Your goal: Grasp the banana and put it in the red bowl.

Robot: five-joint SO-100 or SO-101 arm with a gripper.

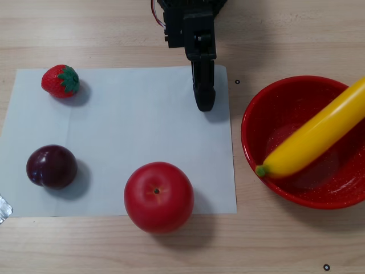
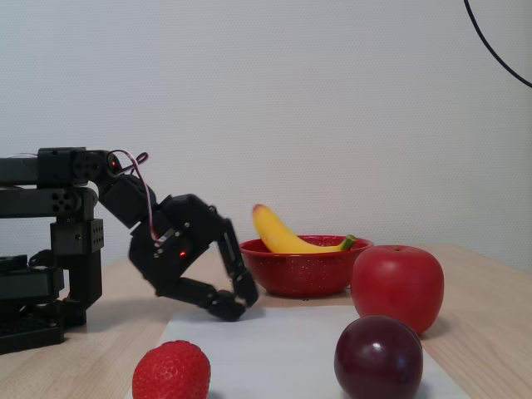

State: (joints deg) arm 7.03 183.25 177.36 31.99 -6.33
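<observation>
Your arm folds low, its end effector [image 2: 237, 305] nearly closed and empty, tips down by the surface's [image 2: 490, 291] paper [image 1: 131, 137], banana [image 1: 316, 137] in the red bowl [image 1: 268, 108].

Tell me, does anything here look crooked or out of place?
Only the banana: it is too long for the red bowl, so it lies slanted, its green tip up at one edge and its other end sticking out over the rim. The pincer sits low by the paper sheet, holding nothing.
</observation>
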